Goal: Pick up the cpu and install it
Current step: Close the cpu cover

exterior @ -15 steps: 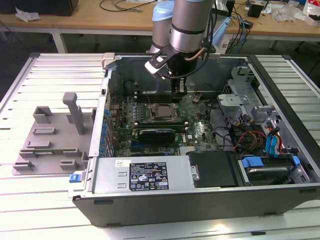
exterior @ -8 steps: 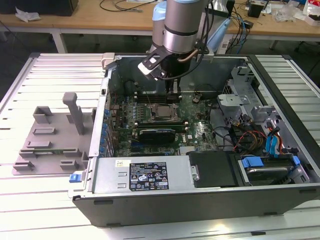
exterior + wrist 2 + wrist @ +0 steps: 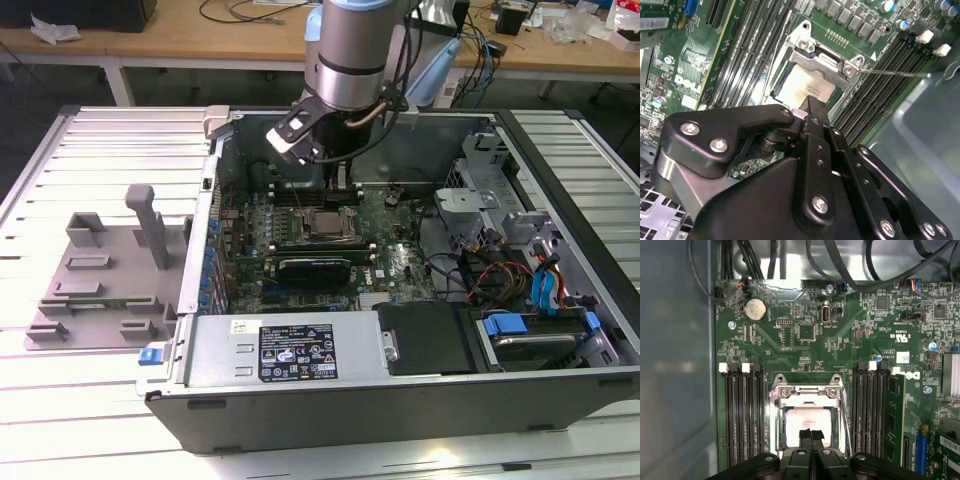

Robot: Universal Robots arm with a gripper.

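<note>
Entry: cpu (image 3: 807, 421) lies flat within the metal socket frame (image 3: 807, 390) on the motherboard (image 3: 805, 315) (its install seat). Jaws: clenched together, grasping nothing, tips poised over its shiny top.

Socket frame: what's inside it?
The cpu lies inside the socket frame, its pale top showing. The gripper covers one edge, so whether it is fully seated cannot be seen.

The open computer case (image 3: 300, 350) on the worktop (image 3: 90, 160) is seen from high above in the exterior view. The socket (image 3: 807, 390) (image 3: 825, 55) is shared close up, past the jaws, by both wrist views, one straight down, one oblique
</note>
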